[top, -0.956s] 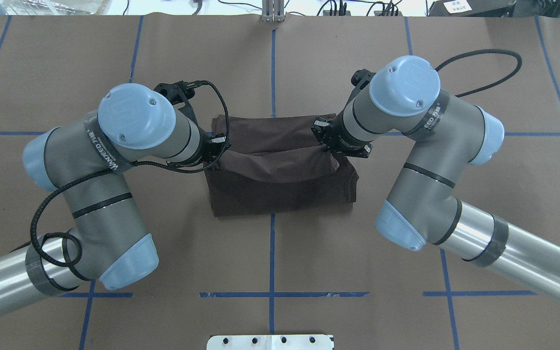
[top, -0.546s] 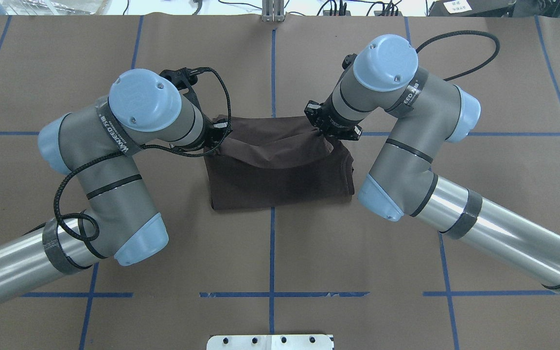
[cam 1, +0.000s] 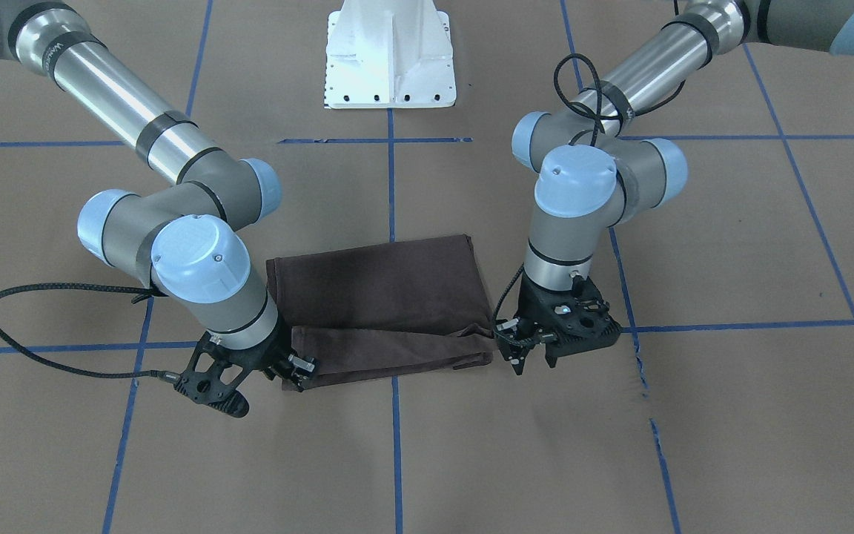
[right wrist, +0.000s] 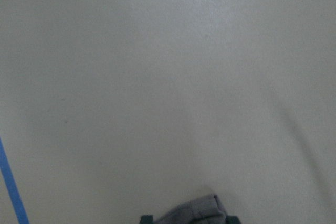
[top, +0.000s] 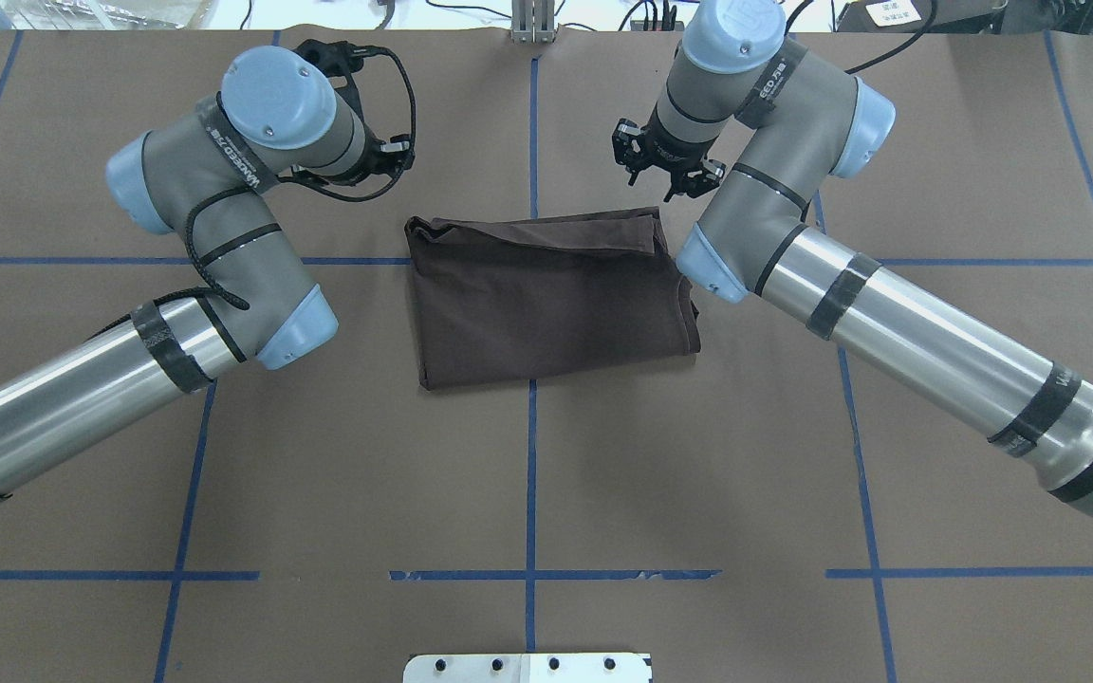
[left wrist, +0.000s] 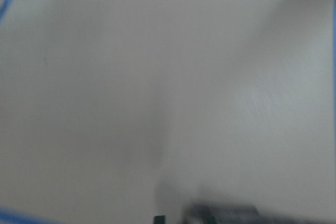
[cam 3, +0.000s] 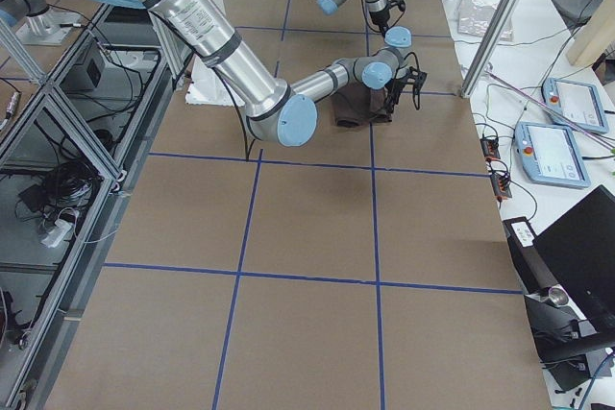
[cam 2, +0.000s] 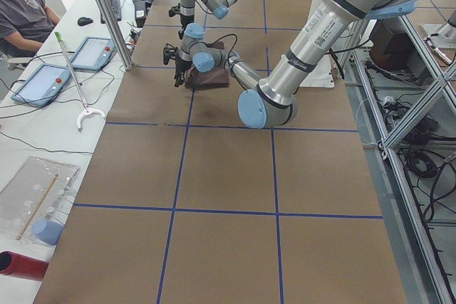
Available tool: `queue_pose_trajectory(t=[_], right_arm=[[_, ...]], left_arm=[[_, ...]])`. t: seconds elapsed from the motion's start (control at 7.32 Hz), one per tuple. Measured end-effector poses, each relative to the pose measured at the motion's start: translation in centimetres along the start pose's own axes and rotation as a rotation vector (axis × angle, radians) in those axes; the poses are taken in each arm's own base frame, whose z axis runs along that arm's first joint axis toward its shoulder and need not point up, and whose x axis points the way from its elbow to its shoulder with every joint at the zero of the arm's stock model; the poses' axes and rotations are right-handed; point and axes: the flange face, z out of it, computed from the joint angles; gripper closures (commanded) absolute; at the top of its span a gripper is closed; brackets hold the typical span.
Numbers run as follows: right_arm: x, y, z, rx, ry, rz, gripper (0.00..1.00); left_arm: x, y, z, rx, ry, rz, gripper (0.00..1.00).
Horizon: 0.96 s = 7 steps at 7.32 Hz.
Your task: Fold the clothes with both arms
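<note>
Taking 12 o'clock as straight away from my base, my left end effector [cam 1: 533, 363] hangs at about 10 o'clock from the cloth, fingers pointing down at the table [top: 546, 474] and spread apart with nothing between them. It stands just off the far left corner, apart from the fabric. I judge it sits there so that the freshly laid edge is not dragged. Its wrist camera gives mostly a blur of bare brown surface, with bits of blue tape, and dark cloth at the bottom edge. In the middle lies the T-shirt [top: 546, 294], folded into a flat, wide rectangle a little to 12 o'clock of the table's centre, astride the blue tape line [top: 531, 123] that runs toward 12. Along its 12 o'clock edge the upper layer lies slightly askew over the lower one, so the stack is not quite square. At about 1 o'clock from the shirt is my right end effector [cam 1: 297, 371], likewise released, fingers wide. Its wrist view shows a scrap of cloth at the bottom edge between the tips, so it is right at the far right corner, though I cannot tell whether it touches. I judge this fold done, with squaring or a further fold possibly left.
</note>
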Motion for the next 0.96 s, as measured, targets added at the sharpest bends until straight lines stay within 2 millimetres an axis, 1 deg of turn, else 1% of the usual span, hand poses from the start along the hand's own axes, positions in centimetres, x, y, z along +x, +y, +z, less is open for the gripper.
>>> queue_pose_trajectory(t=[0.14,0.27,0.41,0.55,0.68,0.82,0.96], right_arm=[[0.0,-1.2,-0.3,0.007,-0.001,-0.013,0.00],[0.1,-1.9,-1.0,0.010,-0.007,-0.022,0.00],[0.4,-2.5,-2.0,0.011,-0.015,-0.039,0.00],[2.5,-3.9,-3.2,0.006,-0.014,-0.073,0.00],[7.0,-6.3,-5.0,-0.001,-0.002,-0.138,0.00],[13.6,-9.4,-7.6,-0.004,0.016,-0.217,0.00],[21.2,-12.7,-10.5,-0.011,0.030,-0.291,0.00]], left_arm=[[-0.3,-0.8,-0.1,-0.006,0.009,0.019,0.00],[-0.4,-0.7,-0.6,-0.030,0.029,0.028,0.00],[-0.9,-0.2,-1.6,-0.047,0.053,0.036,0.00],[-2.3,0.5,-3.0,-0.050,0.074,0.066,0.00],[-4.3,0.9,-4.7,-0.040,0.084,0.128,0.00],[-7.4,0.3,-6.5,-0.024,0.082,0.204,0.00],[-12.1,-1.8,-8.3,-0.017,0.071,0.269,0.00]])
